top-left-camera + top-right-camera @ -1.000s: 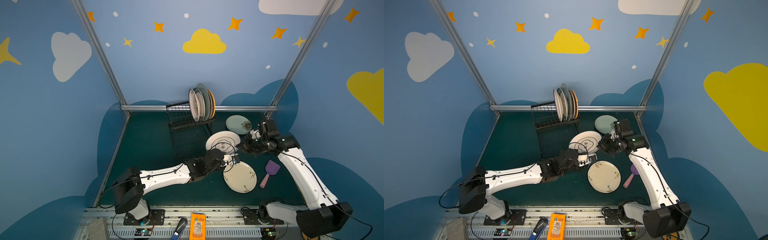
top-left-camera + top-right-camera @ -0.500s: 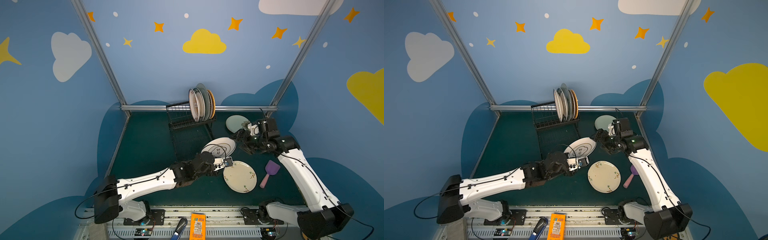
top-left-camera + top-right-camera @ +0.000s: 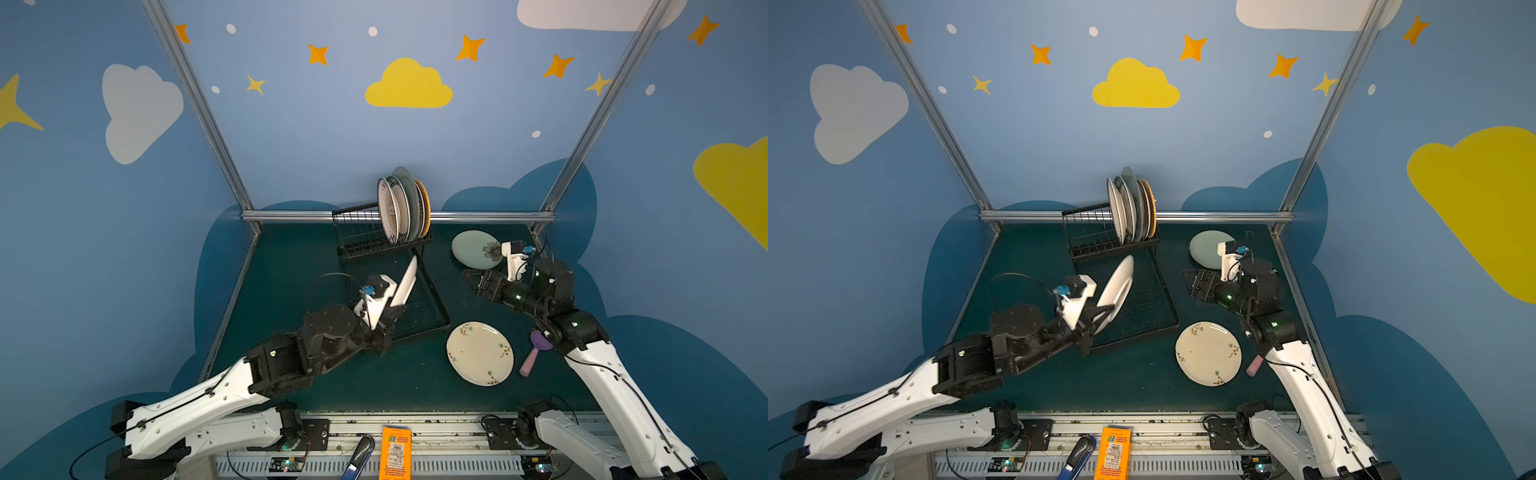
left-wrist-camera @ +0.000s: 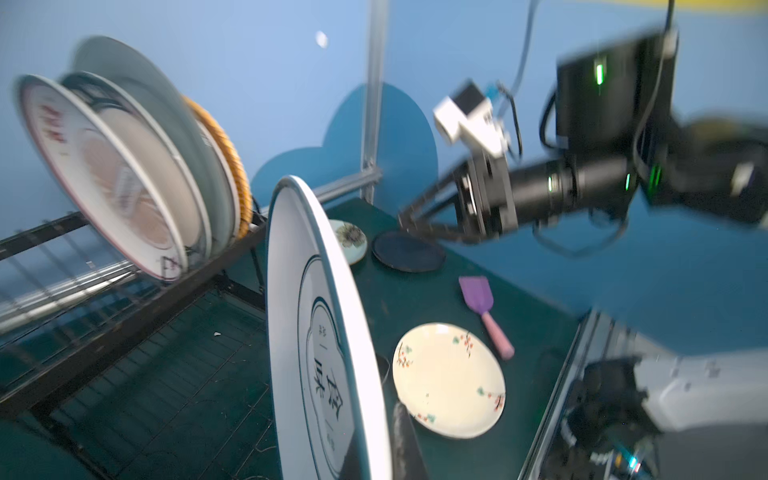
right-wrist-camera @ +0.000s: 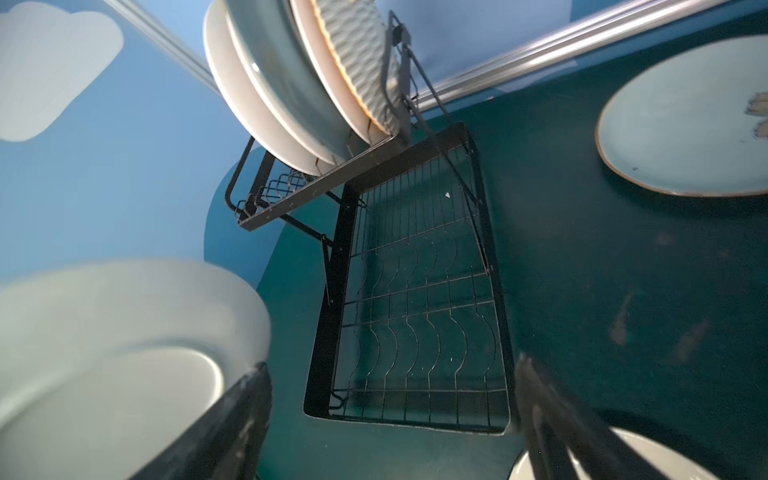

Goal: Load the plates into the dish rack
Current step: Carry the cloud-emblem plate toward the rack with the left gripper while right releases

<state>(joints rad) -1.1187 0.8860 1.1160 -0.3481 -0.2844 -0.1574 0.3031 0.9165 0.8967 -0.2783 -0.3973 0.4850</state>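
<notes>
Plates are partly loaded: nearest, a cream plate (image 3: 480, 353) lies flat at five o'clock of the dish rack (image 3: 357, 239). The left gripper (image 3: 1102, 309) is clamped on a white plate (image 3: 1119, 286), edgewise over the rack's base; the right gripper (image 3: 471, 282) hangs spread and empty at three o'clock, near a navy plate (image 4: 407, 251) and a green plate (image 3: 473, 249). Farthest, several racked plates (image 3: 399, 210) stand slotted; about four seem left.

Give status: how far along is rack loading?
Done: about five plates stand in the dish rack. In hand: left claw shut on a white lettered plate, on edge over the rack. Left: pale green plate, cream floral plate, navy plate flat on the table. Also: right claw open, empty.
</notes>
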